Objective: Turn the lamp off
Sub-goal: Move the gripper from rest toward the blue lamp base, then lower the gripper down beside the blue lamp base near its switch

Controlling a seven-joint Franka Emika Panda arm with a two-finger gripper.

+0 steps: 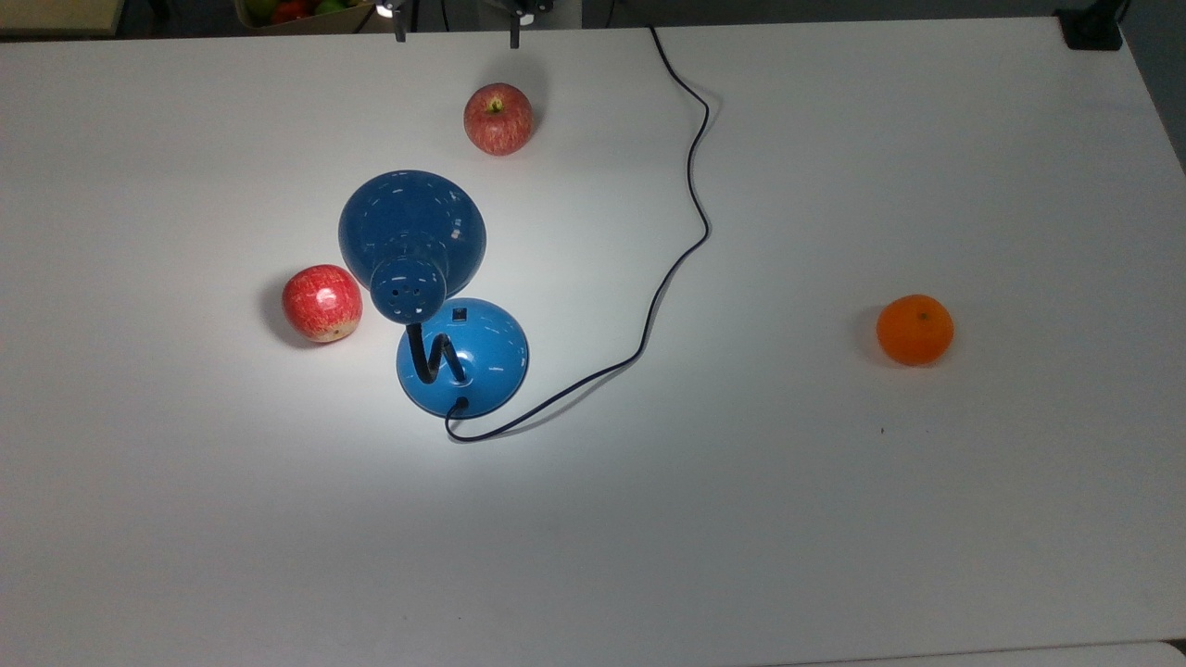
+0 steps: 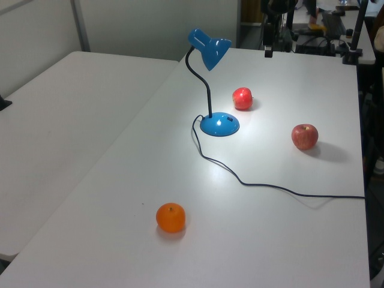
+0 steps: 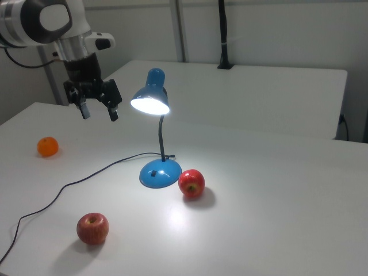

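One blue lamp [image 3: 155,135] being lit mid-table [image 1: 834,519], two red apples [image 1: 321,303] [image 1: 498,119] and one orange [image 1: 914,329] being spread around, end effector [image 3: 98,111] being held up high, fingers apart, nothing gripped.

The top view looks straight down on the tabletop [image 1: 834,556]. The left view and right view look down obliquely from opposite ends, probably from raised stands. All three share the lit lamp [image 1: 435,296] [image 2: 211,90] [image 3: 156,138] near mid-tabletop.
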